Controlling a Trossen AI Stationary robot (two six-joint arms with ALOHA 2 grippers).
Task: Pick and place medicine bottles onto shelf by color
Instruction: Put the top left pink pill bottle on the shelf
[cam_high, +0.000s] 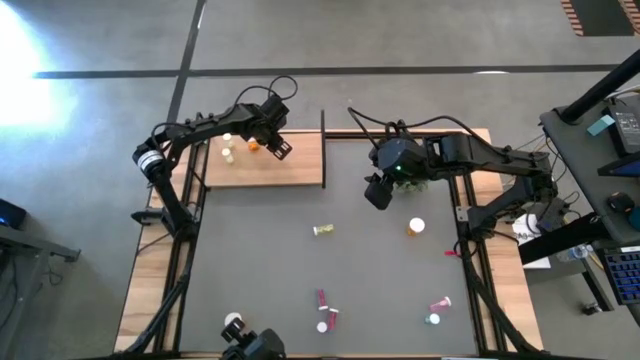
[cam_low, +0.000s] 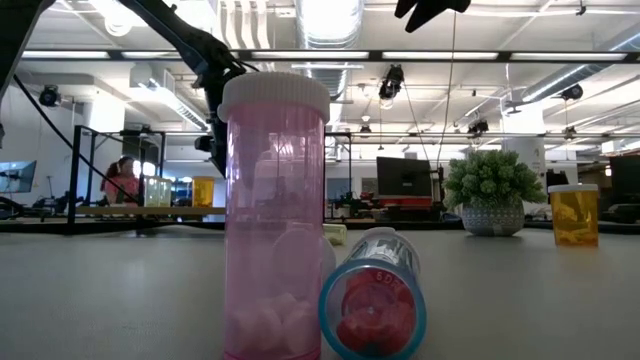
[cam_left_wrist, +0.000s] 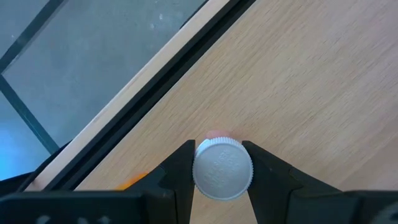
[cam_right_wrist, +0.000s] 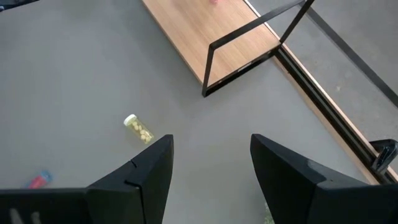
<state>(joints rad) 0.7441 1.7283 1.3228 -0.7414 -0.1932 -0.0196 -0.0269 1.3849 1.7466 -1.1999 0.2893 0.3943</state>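
Observation:
The shelf (cam_high: 290, 170) is a light-wood board with a black post (cam_high: 323, 150), lying at the mat's far left. Two yellowish medicine bottles (cam_high: 228, 148) and an orange one (cam_high: 253, 146) stand on it. My left gripper (cam_high: 272, 142) is over the board, shut on a white-capped bottle (cam_left_wrist: 222, 169) whose pink body barely shows. My right gripper (cam_high: 378, 192) hangs open above the mat, right of the post, with nothing between its fingers (cam_right_wrist: 155, 168). More bottles lie or stand on the mat: a yellowish one (cam_high: 322, 230), an orange one (cam_high: 415, 227) and pink ones (cam_high: 324, 310). My left gripper pinches the bottle's white cap (cam_left_wrist: 200, 177) between its two fingers, one on each side. The fingers (cam_left_wrist: 180, 171) come from above, slanting down. The bottle is upright over the shelf board; whether its base rests on the board, I cannot tell.
A small green plant (cam_low: 492, 190) stands near the right gripper. Pink bottles (cam_high: 438, 308) lie near the mat's near right, and a white cap (cam_high: 233, 322) shows at the near left. In the low view a tall pink bottle (cam_low: 275, 215) stands close, with another (cam_low: 372, 305) lying beside it.

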